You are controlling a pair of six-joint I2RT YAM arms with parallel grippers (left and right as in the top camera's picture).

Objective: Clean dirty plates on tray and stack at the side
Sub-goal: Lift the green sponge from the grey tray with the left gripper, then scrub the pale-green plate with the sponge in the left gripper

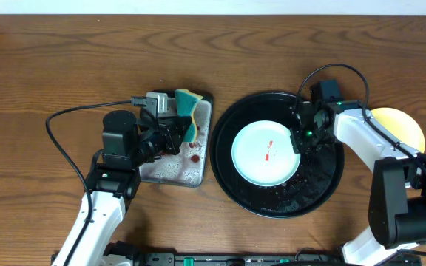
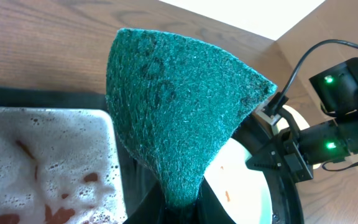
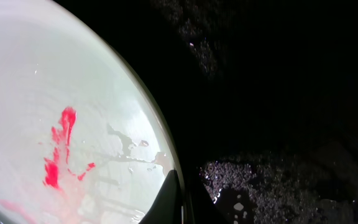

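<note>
Done: yellow plate (image 1: 404,122) is off the black tray (image 1: 324,185), by the right edge of the tabletop, partly under the right arm. Looks clean, so prob. finished.
Left: mint plate (image 1: 257,162) lies on the black tray, right of table centre, w/ red smear (image 3: 58,149) across its middle. Not wiped, not stacked.
3rd plate: not visible in any view; can't tell where it is.
Progress est.: roughly a third, judging by one plate set aside.
Left gripper (image 1: 177,133): closed on green sponge (image 2: 179,118), pinched at its narrow end w/ the broad end fanning out. Held over grey metal tray (image 1: 170,174), left of table centre, which holds foam (image 2: 42,155) w/ red flecks.
Sponge vs plate: apart. Sponge is just short of the black tray's left rim.
Right gripper (image 1: 302,139): at the mint plate's right rim, fingers (image 3: 169,199) nearly together, only a slit between. Rim runs into that slit, one finger over the plate and the other on the outer side. Looks nipped, prob. to steady it; firmness not verifiable.
Step in hand: likely bringing the sponge across to scrub the smear.
</note>
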